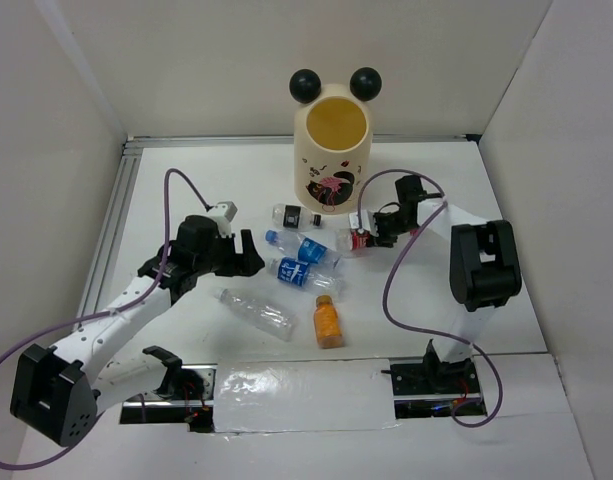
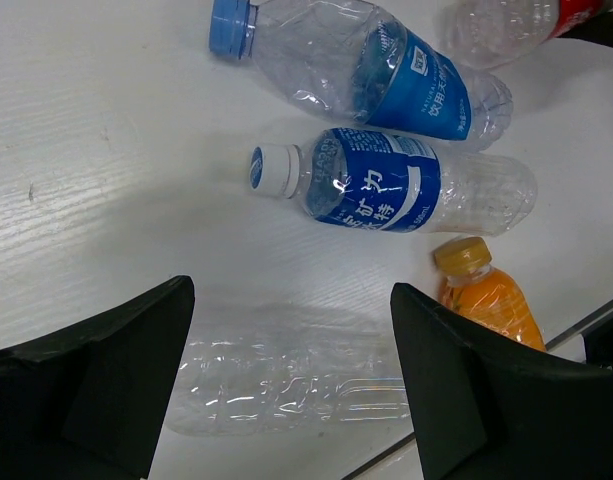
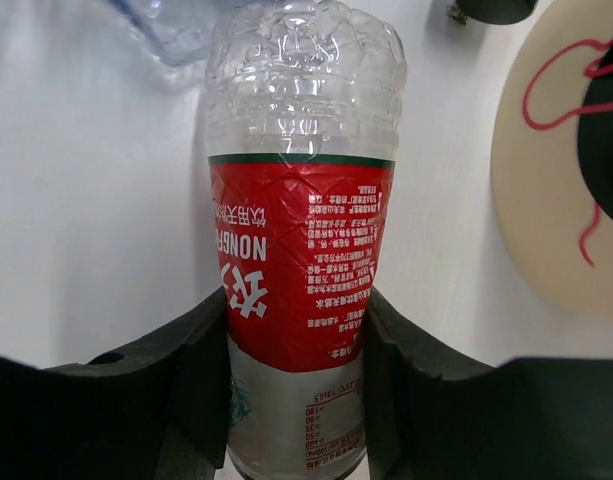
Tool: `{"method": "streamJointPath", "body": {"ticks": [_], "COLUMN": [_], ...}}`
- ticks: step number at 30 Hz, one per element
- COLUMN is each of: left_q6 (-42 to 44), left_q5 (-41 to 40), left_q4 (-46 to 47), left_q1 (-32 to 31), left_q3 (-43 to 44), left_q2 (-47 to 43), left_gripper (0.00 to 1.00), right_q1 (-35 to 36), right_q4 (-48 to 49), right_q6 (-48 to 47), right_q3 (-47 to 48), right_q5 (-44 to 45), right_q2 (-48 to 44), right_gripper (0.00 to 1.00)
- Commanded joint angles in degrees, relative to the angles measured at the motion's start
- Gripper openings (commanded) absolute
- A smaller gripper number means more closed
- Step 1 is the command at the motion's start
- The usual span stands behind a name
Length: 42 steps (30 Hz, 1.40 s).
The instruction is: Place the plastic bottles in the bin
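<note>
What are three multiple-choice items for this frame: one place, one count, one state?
1. Where is the orange-filled bottle?
A) stacked on another bottle
B) flat on the table, right of the plain clear bottle
C) upright at the far wall

2. How many blue-label bottles show?
A) one
B) two
C) four

3. What is the right gripper doing?
A) open over bare table
B) shut on the red-label bottle
C) shut on nothing

Answers:
1 B: the top view shows it lying beside the clear one.
2 B: both lie side by side.
3 B: its fingers press both sides of the label.
</note>
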Motion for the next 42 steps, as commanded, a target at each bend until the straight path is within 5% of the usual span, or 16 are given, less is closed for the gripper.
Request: {"method": "streamJointPath", "body": {"ticks": [1,9,13,16,22,31,37,41,42], "left_q6": [-1.09,-12.73,-24.62,-29.91,-30.97,-34.12,-40.45,-45.81,-47.48], "left_q5": [-0.39,-5.04,-7.68,-7.68,-6.8,-7.33,-7.95,-8.47,-8.47], "left_q4": [1.08,-4.36,-10.6,-11.4,-12.63,-18.85,-26.69,-29.42,-29.42], "left_q1": [-0.58,-2.16,-2.16,-2.16,-2.16,-2.16,-2.68,-2.69,-2.69], "left_q3": [-0.04,1.37,1.9,0.41,-0.3,-0.21,0.93,-0.56,-2.22], "left_q2": [-1.54,-7.33,-11.55,-14.98,-17.53,-18.59,-18.59,-19.11,-19.12], "left_gripper": [0.92,0.91,0.91,0.91,0.9,0.9,0.92,0.96,0.99], "right_q1": [-3.0,-2.75,0.5,5.41,9.91,7.81,5.35,3.85,3.24], "right_q4": [-10.87,-32.95,-13.84,1.4,-1.66,-3.5,-4.2,-7.1,-7.72], "right_q6": [-1.67,0.77,17.45,22.67,13.11,7.29,7.29,3.7,2.91], "right_q3": [1.26,23.2,27.11,28.94,47.73,62.35,63.59,63.06,62.36], "right_q5": [-6.46,-31.0,-44.17,-44.13,-47.9,-52.03,-52.56,-53.78,-53.79], "right_q2": [-8.06,-18.09,-19.41,-18.37,-3.98,14.66,18.47,19.08,18.39], "right_gripper": [0.41,0.38,0.36,0.36,0.36,0.41,0.63,1.0,1.0]}}
